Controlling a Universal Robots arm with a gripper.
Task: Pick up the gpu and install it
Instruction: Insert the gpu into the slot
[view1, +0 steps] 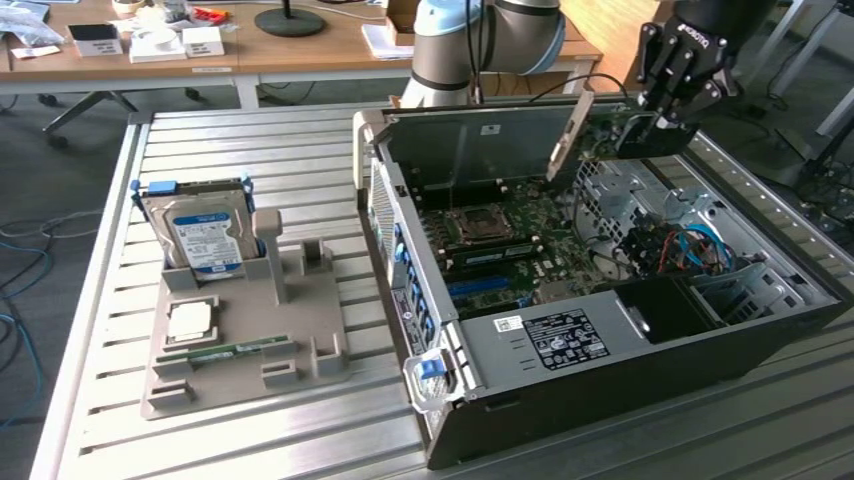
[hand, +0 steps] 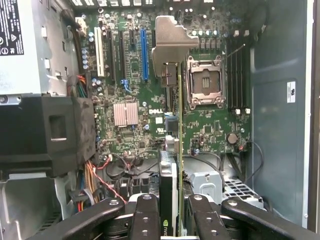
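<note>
- Gripper (view1: 657, 125) (hand: 175, 212): the fingers (hand: 147, 217) are clamped on the gpu (view1: 607, 135) (hand: 170, 175), one on each face of the card.
- The gpu is held on edge between the fingers and extends away from the fingertips. In the wrist view its thin green board edge runs straight out from the grip, with the black fan housing on one face, just beside one finger.
- The silver end bracket (view1: 577, 135) (hand: 172, 40) is at the end of the card farthest from the gripper.
- Open computer case (view1: 747, 330): it lies on its side directly under the gripper. The held card hangs above the case opening, clear of the board below, and is not seated in any slot.
- Motherboard (view1: 521, 235) (hand: 210, 125): it lies beneath the gripper, past the card.
- Processor socket (view1: 478, 225) (hand: 204, 82): on the motherboard, beside the line of the card's edge in the wrist view.
- Expansion slots, including a blue one (hand: 145, 55): on the motherboard, to the other side of the card from the socket.
- Grey parts tray (view1: 307, 330): on the slatted table (view1: 267, 150), well apart from the gripper, across the case from it.
- Hard drive (view1: 200, 235): it stands upright in the tray.
- Narrow green memory stick (view1: 227, 352): it stands on its long edge in the tray.
</note>
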